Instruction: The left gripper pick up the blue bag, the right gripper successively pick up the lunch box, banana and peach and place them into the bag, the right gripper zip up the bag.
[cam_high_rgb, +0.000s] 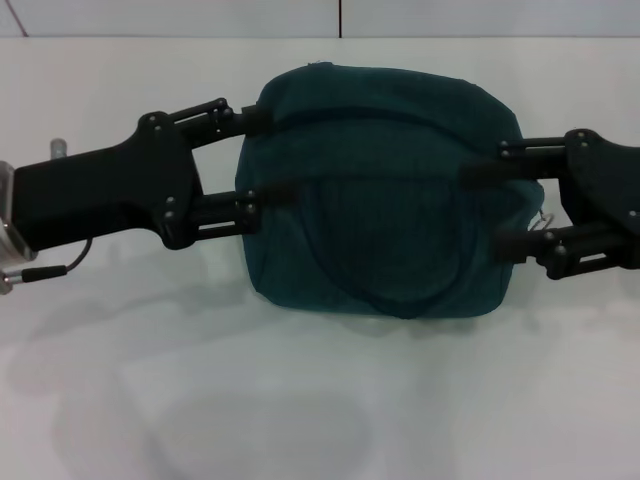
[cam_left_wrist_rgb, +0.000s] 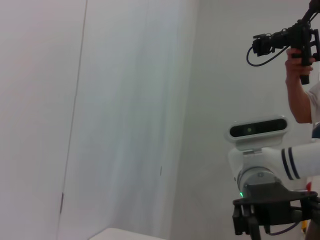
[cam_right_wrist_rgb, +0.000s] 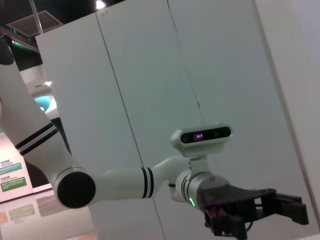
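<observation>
While claws flank bag (cam_high_rgb: 385, 190), white tabletop (cam_high_rgb: 300, 400) (panelled walls (cam_left_wrist_rgb: 100, 100))

White table (cam_high_rgb: 300, 400) fills the head view, glossy, faint reflections. White wall panels (cam_right_wrist_rgb: 225, 75) behind, split by thin vertical seams. One ceiling light (cam_right_wrist_rgb: 100, 4) above the panels. Person (cam_left_wrist_rgb: 302, 100) at the room's edge, holding up a camera rig (cam_left_wrist_rgb: 290, 40).

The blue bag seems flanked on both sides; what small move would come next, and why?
Probably the right end effector pulls back. The blue bag looks closed, no food shows, and the left end effector is open on the other side.
</observation>
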